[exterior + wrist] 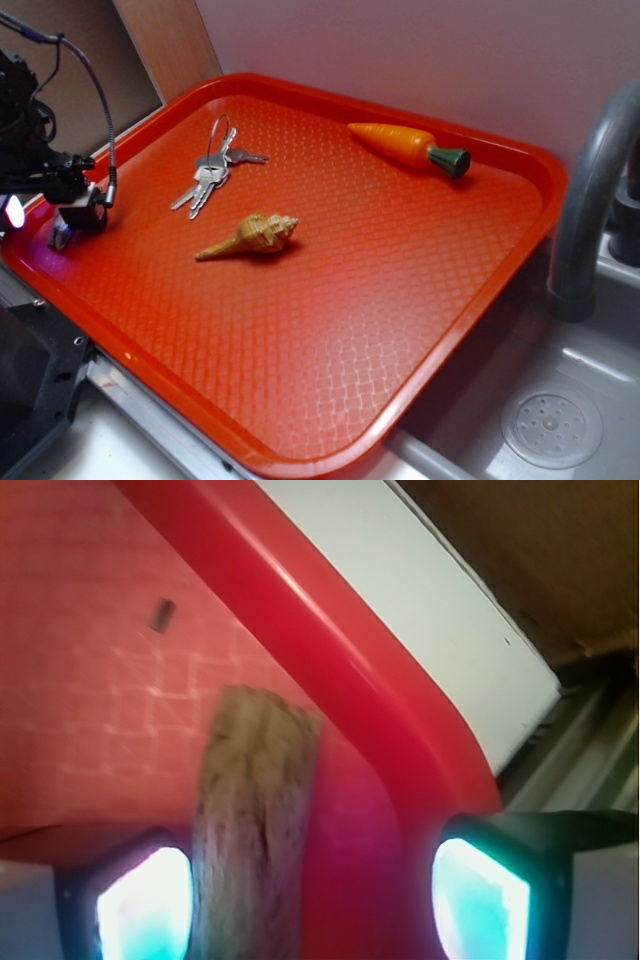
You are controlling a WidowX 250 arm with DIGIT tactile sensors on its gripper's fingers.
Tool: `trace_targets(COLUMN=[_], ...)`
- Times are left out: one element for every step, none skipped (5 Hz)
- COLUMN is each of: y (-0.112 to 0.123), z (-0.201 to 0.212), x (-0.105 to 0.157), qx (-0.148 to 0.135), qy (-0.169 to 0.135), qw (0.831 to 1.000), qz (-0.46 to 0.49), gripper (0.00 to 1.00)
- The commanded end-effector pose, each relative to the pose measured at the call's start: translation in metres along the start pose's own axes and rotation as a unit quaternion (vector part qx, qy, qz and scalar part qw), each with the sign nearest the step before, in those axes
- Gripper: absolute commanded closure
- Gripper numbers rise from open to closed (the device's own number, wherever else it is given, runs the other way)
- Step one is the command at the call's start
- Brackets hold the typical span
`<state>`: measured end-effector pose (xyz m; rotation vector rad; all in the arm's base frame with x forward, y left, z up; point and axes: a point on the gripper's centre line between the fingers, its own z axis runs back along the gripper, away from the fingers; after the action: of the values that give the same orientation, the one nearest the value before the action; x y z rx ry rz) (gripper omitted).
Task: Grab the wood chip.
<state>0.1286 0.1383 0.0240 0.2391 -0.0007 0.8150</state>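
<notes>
The wood chip (255, 810) is a grey-brown, rough, elongated sliver lying on the red tray (90, 630), close to the tray's raised corner rim (340, 630). In the wrist view my gripper (312, 900) is open and straddles it. The chip lies right beside the left pad (145, 905), and a wide gap separates it from the right pad (480, 895). In the exterior view my gripper (78, 220) is low at the tray's left corner, and the chip shows between its fingers.
On the red tray (350, 300) lie a bunch of keys (212, 170), a tan spiral seashell (255, 235) and a toy carrot (408, 146). A grey faucet (590, 190) and sink drain (551, 428) stand to the right. A white ledge (430, 610) borders the tray corner.
</notes>
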Motion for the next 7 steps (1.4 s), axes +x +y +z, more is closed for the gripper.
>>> trace_targets(y=[-0.024, -0.036, -0.043, -0.046, -0.046, -0.044, -0.045], z=[-0.021, -0.017, -0.007, -0.003, -0.002, -0.001, -0.003], x=[-0.017, -0.022, -0.030, -0.037, -0.045, -0.049, -0.046], qx=[0.009, -0.017, -0.053, -0.065, -0.061, -0.062, -0.061], qy=[-0.015, 0.003, 0.009, 0.012, 0.021, 0.019, 0.015], qw=[0.999, 1.000, 0.998, 0.997, 0.997, 0.997, 0.997], qz=[-0.036, -0.016, -0.020, -0.037, -0.047, -0.052, -0.055], gripper=[0.00, 0.00, 0.00, 0.00, 0.00, 0.00, 0.00])
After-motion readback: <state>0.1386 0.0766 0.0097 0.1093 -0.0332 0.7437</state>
